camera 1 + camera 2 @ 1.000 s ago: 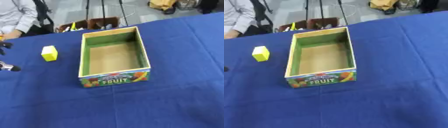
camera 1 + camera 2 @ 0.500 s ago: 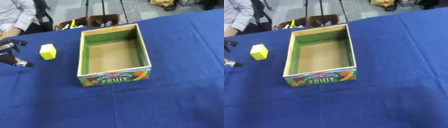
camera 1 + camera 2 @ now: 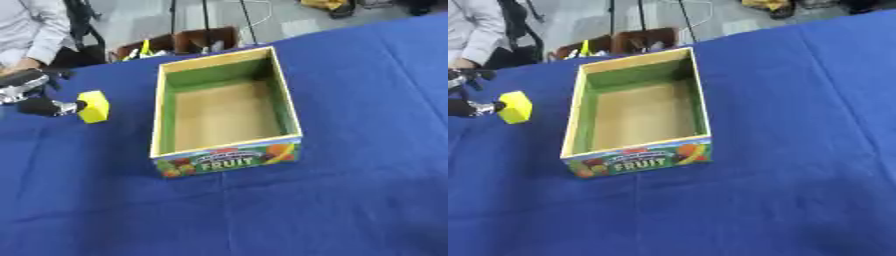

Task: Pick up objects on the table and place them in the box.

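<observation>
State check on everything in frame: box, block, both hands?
Open-topped cardboard box with green inner walls and a FRUIT label: upright on the blue tablecloth, empty.
Yellow block: outside the box, to its left, on the cloth.
Left hand: at the left edge, a fingertip at the block's left face, not closed around it.
Right hand: not in view.

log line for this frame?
left hand: open, at yellow block | box: empty | right hand: not in view
</observation>
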`<action>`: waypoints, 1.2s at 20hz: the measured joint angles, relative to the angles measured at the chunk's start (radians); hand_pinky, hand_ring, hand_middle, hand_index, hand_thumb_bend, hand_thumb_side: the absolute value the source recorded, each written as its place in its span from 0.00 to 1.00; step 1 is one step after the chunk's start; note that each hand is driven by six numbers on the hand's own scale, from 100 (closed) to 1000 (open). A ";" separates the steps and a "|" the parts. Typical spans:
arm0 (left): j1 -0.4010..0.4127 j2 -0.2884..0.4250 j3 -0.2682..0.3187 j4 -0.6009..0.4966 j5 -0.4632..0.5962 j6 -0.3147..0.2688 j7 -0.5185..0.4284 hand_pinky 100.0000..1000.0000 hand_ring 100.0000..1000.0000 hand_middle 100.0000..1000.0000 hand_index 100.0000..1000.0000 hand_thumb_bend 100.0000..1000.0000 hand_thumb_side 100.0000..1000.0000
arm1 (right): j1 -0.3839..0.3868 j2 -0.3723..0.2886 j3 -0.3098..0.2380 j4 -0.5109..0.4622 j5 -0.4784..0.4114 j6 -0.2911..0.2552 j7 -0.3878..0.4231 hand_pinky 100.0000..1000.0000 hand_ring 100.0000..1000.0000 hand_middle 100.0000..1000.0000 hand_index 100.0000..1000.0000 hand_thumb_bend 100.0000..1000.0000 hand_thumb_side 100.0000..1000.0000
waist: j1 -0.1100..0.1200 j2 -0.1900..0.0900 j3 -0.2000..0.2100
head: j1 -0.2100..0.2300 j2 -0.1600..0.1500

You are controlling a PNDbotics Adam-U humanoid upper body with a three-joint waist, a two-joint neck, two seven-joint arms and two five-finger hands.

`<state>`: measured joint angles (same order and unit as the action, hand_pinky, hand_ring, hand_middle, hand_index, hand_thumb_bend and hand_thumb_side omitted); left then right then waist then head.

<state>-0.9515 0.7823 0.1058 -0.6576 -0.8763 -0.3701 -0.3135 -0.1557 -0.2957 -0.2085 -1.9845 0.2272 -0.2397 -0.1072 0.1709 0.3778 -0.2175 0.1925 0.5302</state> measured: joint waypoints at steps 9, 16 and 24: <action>-0.004 0.000 0.000 0.004 -0.015 -0.020 -0.033 0.68 0.82 0.91 1.00 0.37 0.50 | -0.003 -0.009 0.000 0.000 0.025 -0.009 0.000 0.65 0.76 0.46 0.60 0.00 0.57 | 0.022 0.020 -0.010 | 0.021 -0.014; -0.015 0.002 -0.002 0.000 0.030 -0.042 -0.220 0.74 0.86 0.95 1.00 0.35 0.49 | -0.002 -0.015 0.006 0.000 0.041 -0.013 0.004 0.65 0.76 0.46 0.60 0.00 0.57 | 0.034 0.026 -0.009 | 0.021 -0.022; -0.016 0.018 0.010 -0.021 -0.015 -0.001 -0.231 0.77 0.89 0.97 1.00 0.36 0.50 | -0.004 -0.020 0.012 0.000 0.046 -0.018 0.007 0.65 0.76 0.46 0.60 0.00 0.57 | 0.042 0.040 -0.016 | 0.033 -0.041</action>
<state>-0.9676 0.7999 0.1162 -0.6791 -0.8910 -0.3715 -0.5448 -0.1592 -0.3155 -0.1968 -1.9845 0.2736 -0.2576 -0.1001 0.2126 0.4176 -0.2339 0.2251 0.4890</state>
